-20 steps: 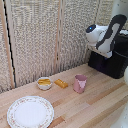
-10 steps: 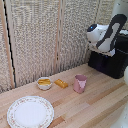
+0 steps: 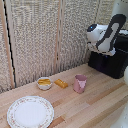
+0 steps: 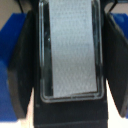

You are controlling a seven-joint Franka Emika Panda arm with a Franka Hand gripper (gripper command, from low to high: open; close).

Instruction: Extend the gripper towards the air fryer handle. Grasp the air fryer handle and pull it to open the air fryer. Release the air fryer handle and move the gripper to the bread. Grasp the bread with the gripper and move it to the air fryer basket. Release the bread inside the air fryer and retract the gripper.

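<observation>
One white-and-black robot arm (image 3: 107, 35) with rounded glossy casings hangs at the upper right of the exterior view, directly over the large boxy glossy black air fryer (image 3: 111, 62) at the right edge; the gripper itself is hidden behind the arm's body there, and whether its jaws stand wide or narrow cannot be told from that view. In the wrist view the two dark flat fingers (image 4: 21, 75) with blue tips frame a clear, rounded-rectangle panel with a fine grey mesh texture (image 4: 70, 50), set in the black handle of the air fryer; the fingers are partly closed on either side of it, most likely gripping something there; the air fryer basket cannot be made out in either picture. The small oblong orange-brown bread (image 3: 61, 83) lies flat on the pale wooden plank tabletop (image 3: 90, 107) at centre frame, well apart from the appliance; just beside it to the left sits a small white round bowl with yellow-orange contents (image 3: 44, 83), and to its right stands a pink tapered cup (image 3: 80, 83). A round white plate with a patterned floral rim (image 3: 30, 111) rests at lower left; ribbed beige woven screens in wooden frames (image 3: 35, 40) fill the background.
</observation>
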